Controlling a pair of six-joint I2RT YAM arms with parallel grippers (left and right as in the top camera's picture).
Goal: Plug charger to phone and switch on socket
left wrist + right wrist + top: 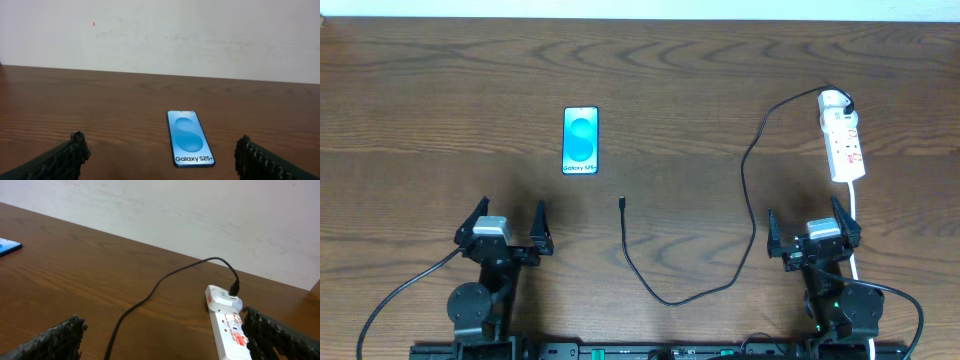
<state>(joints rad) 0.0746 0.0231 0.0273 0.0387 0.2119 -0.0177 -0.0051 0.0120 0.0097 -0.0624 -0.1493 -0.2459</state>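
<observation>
The charger (752,225), overhead view: a thin black cable lies loose on the dark wood-grain table (420,90). Its small connector tip rests free on the wood, below and right of the phone (580,140). From there the cable sags into a U-shaped loop, then climbs to a black plug seated in the far, rounded end of the socket (843,140). The socket is a white elongated strip with red marks and a thick white cord. The phone is a slim rectangle with a lit blue-teal screen; it lies flat, well apart from the socket. The left gripper (510,212) and right gripper (807,215) stand near the front edge, jaws spread wide and empty.

Left wrist view: the phone (190,139) lies ahead between two rough-textured black fingers (65,160), touching neither; a pale matt wall (160,35) stands behind.

Right wrist view: the charger (165,280) curves across the wood into the glossy socket (227,325), just beside the right-hand finger. The jaws are wide apart.
</observation>
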